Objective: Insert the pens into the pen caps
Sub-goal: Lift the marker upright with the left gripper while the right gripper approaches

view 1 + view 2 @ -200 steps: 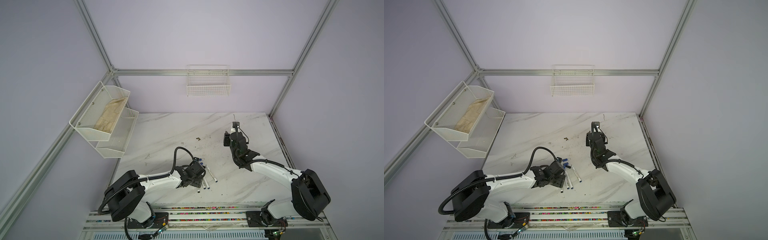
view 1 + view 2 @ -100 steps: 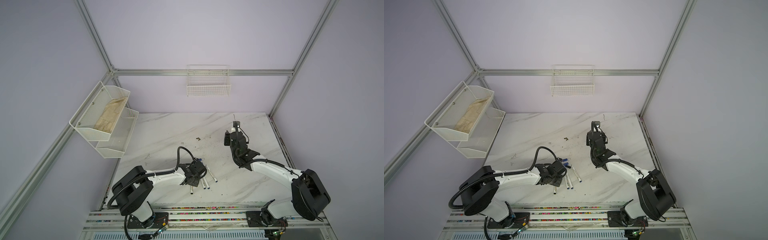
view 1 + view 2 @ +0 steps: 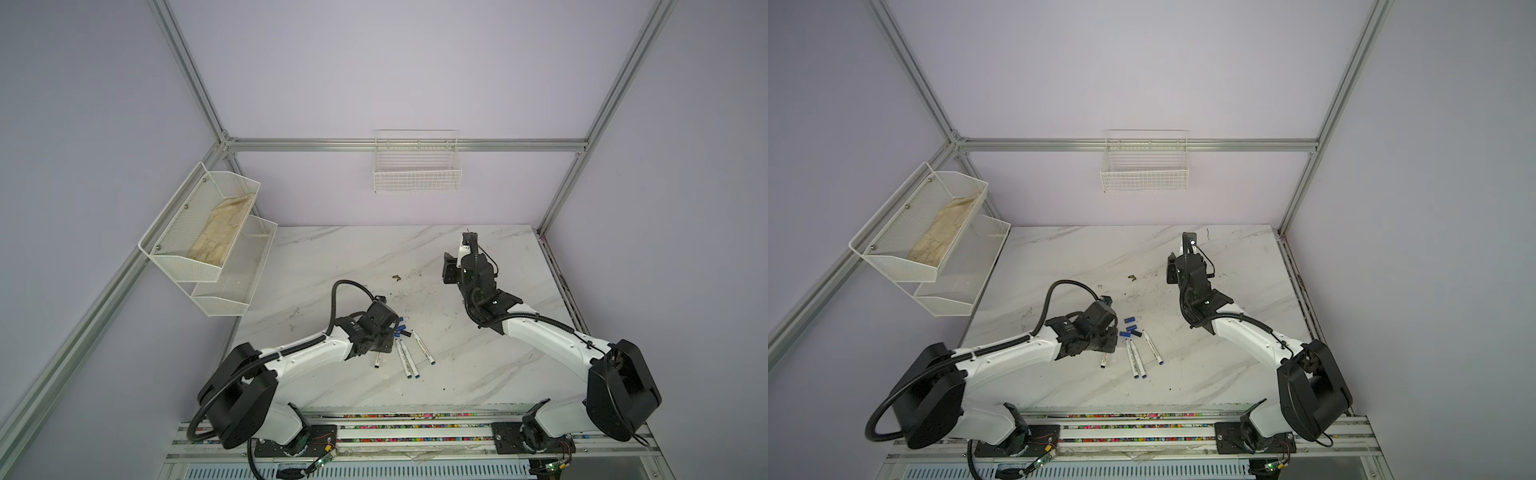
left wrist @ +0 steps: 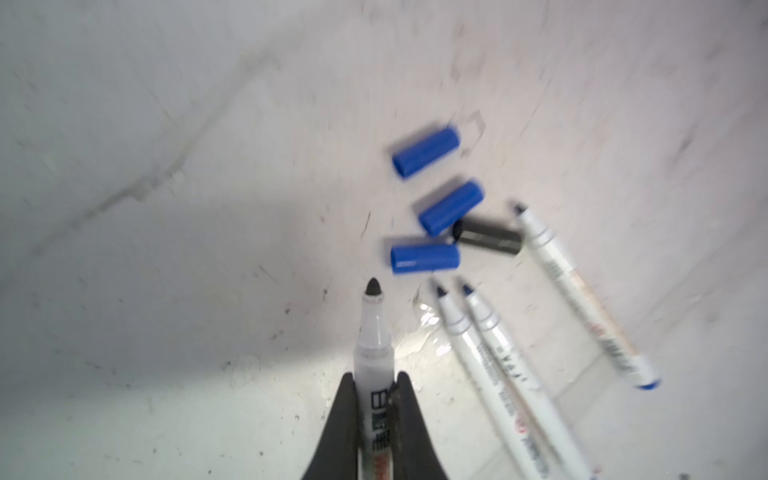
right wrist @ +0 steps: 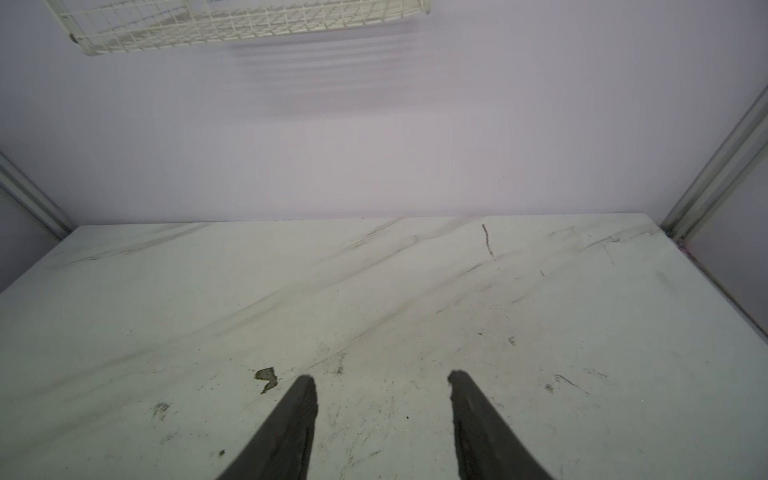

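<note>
Left wrist view, entry one: the left gripper (image 4: 374, 377) is clamping fully onto the barrel of the black-tipped pen (image 4: 372, 328). Its jaws are pressing both sides just behind the neck, and the bare nib is pointing ahead toward the caps. Whether this pen is resting on the table (image 3: 332, 257) or riding clear of it is not showing.

Entry two, lying loose on the marble:
- three blue caps (image 4: 424, 258), near one another just ahead of the held nib
- one black cap (image 4: 488, 237), its open mouth touching the middle blue cap
- three blue-tipped pens (image 4: 582, 299), two lying side by side and the third a little apart, with its nib just beside the black cap

Entry three: the right gripper (image 5: 380, 376) is standing partly open and holding nothing. It is hovering over bare marble toward the far side, well apart from the pens.

Progress, as a judgement: nothing is capped yet. All four nibs are showing and all four caps are lying empty. The first pairing seems to be starting at the grasp stage, leaving the black cap to be fetched and mated, then the three blue sets.

Appearance: the pens are showing slim white barrels with dark printed lettering and tapered necks. The caps are short, stubby cylinders. The loose pieces are blurring slightly in this view.
</note>
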